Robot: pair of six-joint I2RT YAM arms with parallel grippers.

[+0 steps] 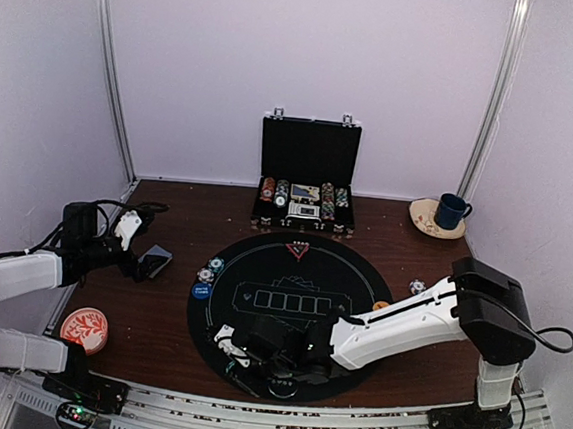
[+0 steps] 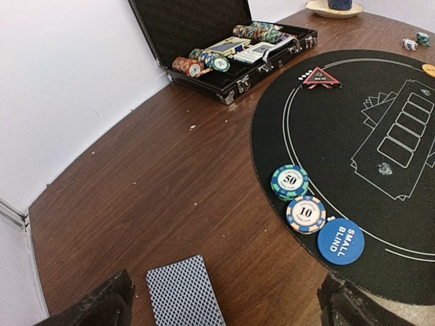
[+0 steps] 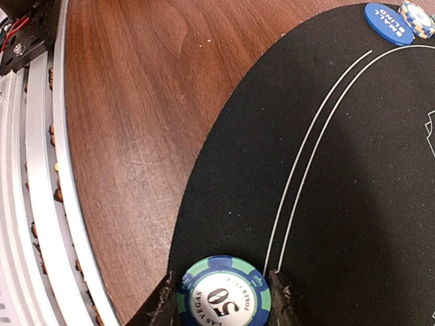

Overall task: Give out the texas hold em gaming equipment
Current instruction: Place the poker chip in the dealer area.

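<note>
A teal 50 chip (image 3: pixel 224 293) is gripped between the fingers of the right gripper (image 3: pixel 221 304), low over the near rim of the black felt mat (image 3: pixel 340 204); a placing step is judged underway. The left gripper (image 2: pixel 225 299) is spread wide, with the blue-backed playing cards (image 2: pixel 185 297) on the table below it. A gentle release onto the mat seems called for next.

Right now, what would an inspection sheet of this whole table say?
Surface: brown table, round black mat.
Job's things: face-down cards beside the mat; teal 50 chip, 10 chip, blue disc at mat's left edge; red triangle marker at its far side.
Clutter: open black case, blue mug, red-and-white dish.
Claws: left claw open by the cards; right claw shut on second 50 chip.
Cables: black cable at left arm; black loop at right arm.
Surroundings: white walls, metal rail.
</note>
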